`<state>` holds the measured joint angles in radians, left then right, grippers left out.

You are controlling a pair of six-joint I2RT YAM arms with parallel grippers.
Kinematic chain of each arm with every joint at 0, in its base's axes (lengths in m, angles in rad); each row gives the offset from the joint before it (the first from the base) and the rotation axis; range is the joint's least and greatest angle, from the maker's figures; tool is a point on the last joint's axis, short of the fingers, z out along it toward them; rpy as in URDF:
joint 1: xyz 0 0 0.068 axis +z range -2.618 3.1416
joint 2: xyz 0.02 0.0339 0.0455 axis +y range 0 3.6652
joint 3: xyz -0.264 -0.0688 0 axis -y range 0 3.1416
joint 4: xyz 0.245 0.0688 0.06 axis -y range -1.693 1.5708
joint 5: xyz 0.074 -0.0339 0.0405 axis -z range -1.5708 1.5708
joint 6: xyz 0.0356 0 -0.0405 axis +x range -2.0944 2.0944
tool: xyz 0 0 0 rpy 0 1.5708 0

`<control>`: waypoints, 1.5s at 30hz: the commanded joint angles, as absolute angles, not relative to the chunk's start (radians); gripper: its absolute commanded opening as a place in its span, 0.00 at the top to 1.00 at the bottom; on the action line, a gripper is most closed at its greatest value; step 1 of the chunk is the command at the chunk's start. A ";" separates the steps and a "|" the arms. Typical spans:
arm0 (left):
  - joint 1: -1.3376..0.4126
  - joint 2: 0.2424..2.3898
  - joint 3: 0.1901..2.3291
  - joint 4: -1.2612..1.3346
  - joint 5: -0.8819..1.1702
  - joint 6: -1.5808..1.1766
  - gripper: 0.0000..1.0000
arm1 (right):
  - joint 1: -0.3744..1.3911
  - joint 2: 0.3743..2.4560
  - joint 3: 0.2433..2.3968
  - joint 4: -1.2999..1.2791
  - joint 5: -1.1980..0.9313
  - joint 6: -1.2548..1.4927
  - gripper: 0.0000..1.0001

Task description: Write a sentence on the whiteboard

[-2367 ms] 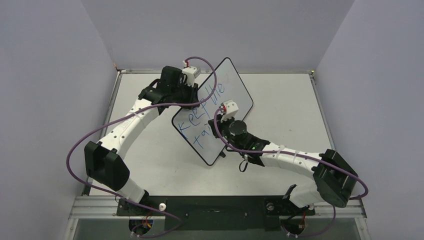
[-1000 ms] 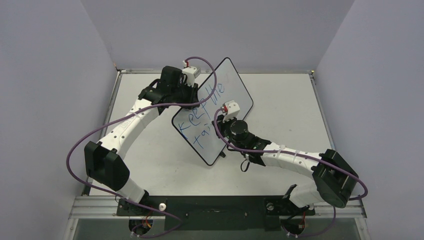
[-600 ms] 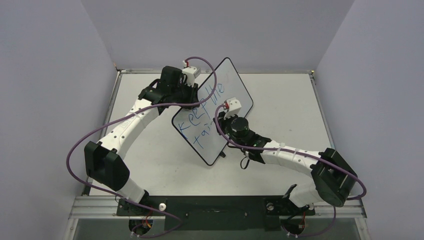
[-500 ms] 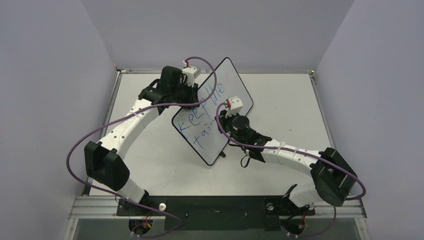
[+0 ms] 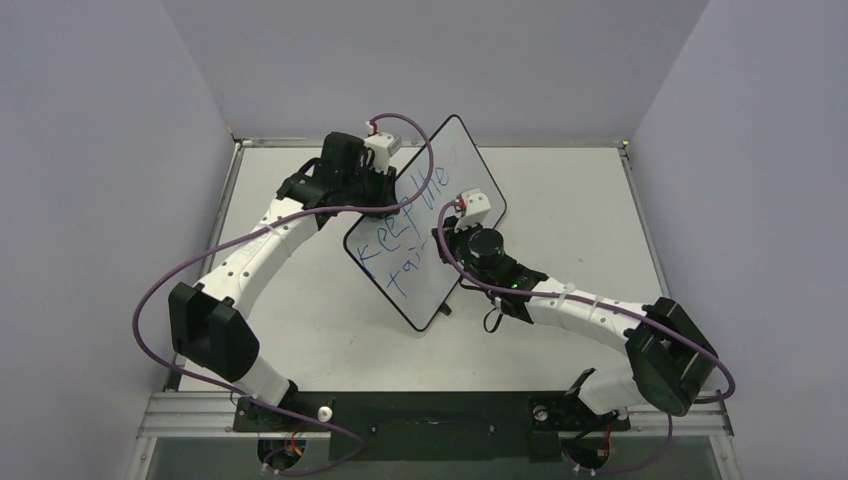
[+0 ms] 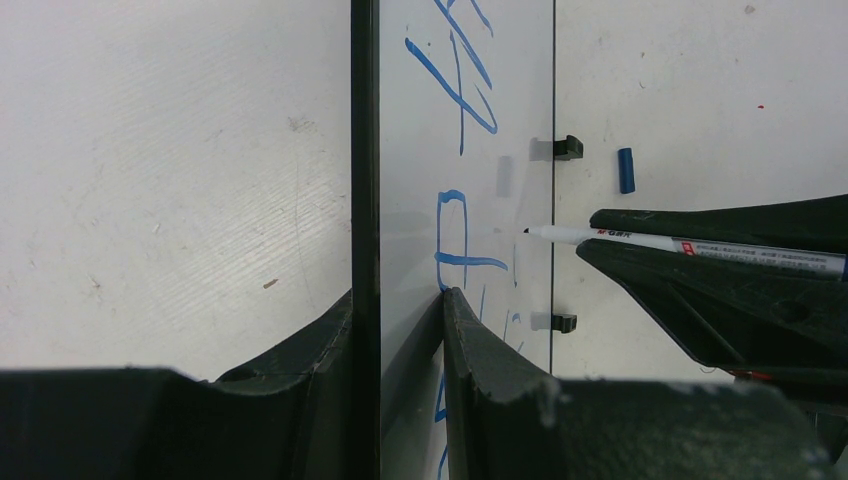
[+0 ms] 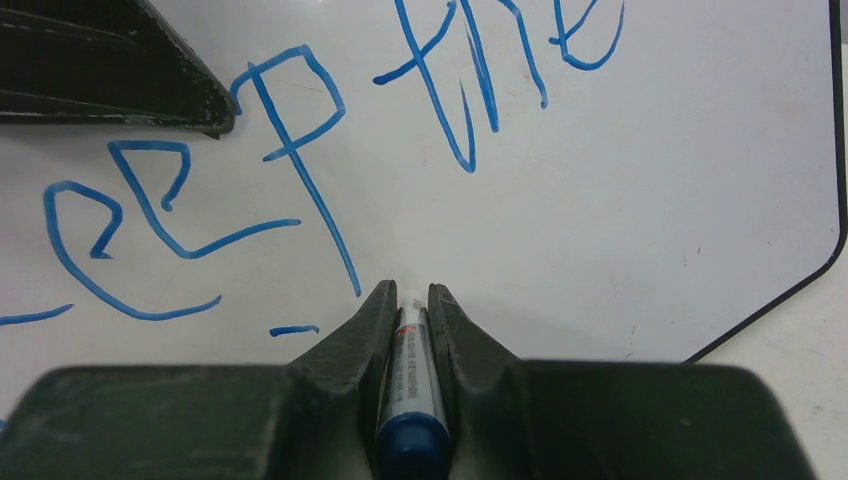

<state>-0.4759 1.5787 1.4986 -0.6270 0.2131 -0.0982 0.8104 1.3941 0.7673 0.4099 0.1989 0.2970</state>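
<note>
**A:** What does the overhead view give you?

**B:** The large flat white whiteboard [image 5: 466,163] with its thin black rim. It sits askew in mid-tabletop between the two arms. The blue handwritten sentence [image 5: 396,240] runs across it in two slanted lines. Both claws are hidden under the wrists there.

**A:** The left wrist camera fills that in. The left claw [image 6: 397,300] is clamped on the board's black rim, one finger on each side. It also catches two small black feet [image 6: 567,148] on the far edge and a small blue cylinder [image 6: 626,170] lying on the tabletop just beyond.

**B:** The right wrist view shows the right claw [image 7: 407,295] closed tight around a white marker pen with a blue end [image 7: 410,385]. It is over the board, below "eep the", and the pen's tip is hidden.

**A:** Mine shows the tip at the board. Whether it touches, I cannot tell.

**B:** And the surface?

**A:** A white tabletop [image 5: 560,190], scuffed and speckled, with pale lilac-grey walls [image 5: 430,60] on three sides.
</note>
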 commanded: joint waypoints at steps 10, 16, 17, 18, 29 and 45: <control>-0.525 1.633 1.439 -0.667 0.138 -0.012 1.00 | 0.814 1.374 0.786 0.481 0.138 0.335 1.00; -0.525 1.633 1.439 -0.669 0.137 -0.011 1.00 | 0.819 1.387 0.791 0.485 0.129 0.337 1.00; -0.525 1.632 1.440 -0.668 0.138 -0.012 1.00 | 0.820 1.387 0.792 0.484 0.128 0.338 1.00; -0.525 1.632 1.440 -0.668 0.139 -0.012 1.00 | 0.820 1.389 0.794 0.483 0.128 0.338 1.00; -0.525 1.631 1.439 -0.666 0.140 -0.011 1.00 | 0.824 1.413 0.795 0.483 0.119 0.343 1.00; -0.525 1.632 1.439 -0.666 0.141 -0.012 1.00 | 0.837 1.390 0.740 0.475 0.117 0.359 1.00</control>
<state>-0.4763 1.5787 1.4986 -0.6270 0.2119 -0.0978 0.8196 1.4044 0.7624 0.4408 0.1394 0.3336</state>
